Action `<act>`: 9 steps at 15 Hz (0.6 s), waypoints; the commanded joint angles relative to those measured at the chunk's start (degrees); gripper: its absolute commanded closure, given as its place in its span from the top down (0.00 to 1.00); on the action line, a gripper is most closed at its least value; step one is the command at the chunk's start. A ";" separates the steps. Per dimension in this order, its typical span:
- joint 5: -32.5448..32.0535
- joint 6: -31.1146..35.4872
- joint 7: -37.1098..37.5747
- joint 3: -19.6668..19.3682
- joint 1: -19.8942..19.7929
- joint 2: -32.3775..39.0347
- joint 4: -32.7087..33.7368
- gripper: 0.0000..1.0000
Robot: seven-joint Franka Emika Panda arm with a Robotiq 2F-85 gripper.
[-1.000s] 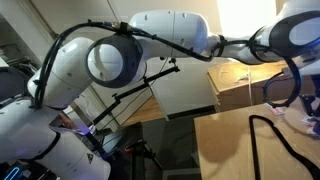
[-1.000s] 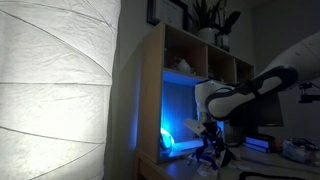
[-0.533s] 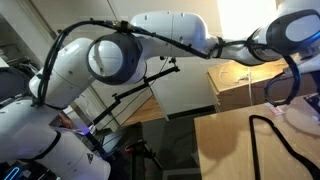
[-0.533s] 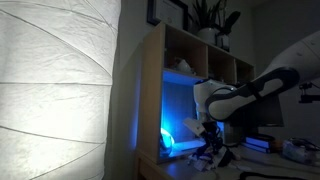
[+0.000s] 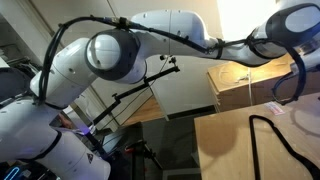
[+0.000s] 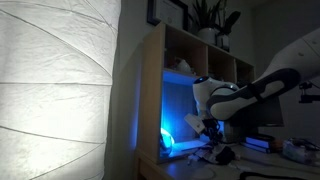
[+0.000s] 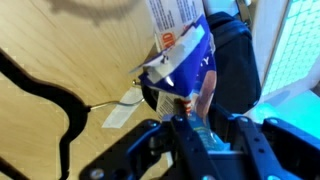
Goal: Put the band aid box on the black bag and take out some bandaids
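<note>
In the wrist view a black clothes hanger lies over the left of the wooden surface (image 7: 60, 40). A pale loose strip (image 7: 122, 110) lies flat just right of it. Right of centre is the band aid box (image 7: 187, 62), blue with a red band, tilted with its end flap open. It sits against the left edge of the black bag (image 7: 238, 60); I cannot tell whether it rests on the bag or beside it. A pinkish-tan picture printed on the box's side reaches down towards the tool (image 7: 200, 128), which comes in from the near edge. Whether its fingers pinch the box or stand apart is not clear. In an exterior view the white arm (image 5: 120, 55) stretches to the right above the surface.
</note>
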 commanded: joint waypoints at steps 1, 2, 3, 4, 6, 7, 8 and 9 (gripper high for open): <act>-3.69 1.99 5.64 -4.99 2.66 -0.74 -2.57 0.07; -4.86 2.23 6.80 -6.44 3.27 -0.67 -2.86 0.07; -6.44 2.45 8.83 -8.33 4.02 -0.38 -3.08 0.07; -7.87 2.58 11.05 -10.19 4.71 -0.08 -3.33 0.07; -11.04 2.44 14.86 -13.78 6.22 0.57 -4.12 0.07; -12.59 2.09 16.39 -15.39 6.93 1.01 -4.46 0.07; -14.01 1.95 18.06 -16.87 7.57 1.54 -4.81 0.07; -15.68 2.04 19.83 -18.50 8.31 2.25 -5.28 0.07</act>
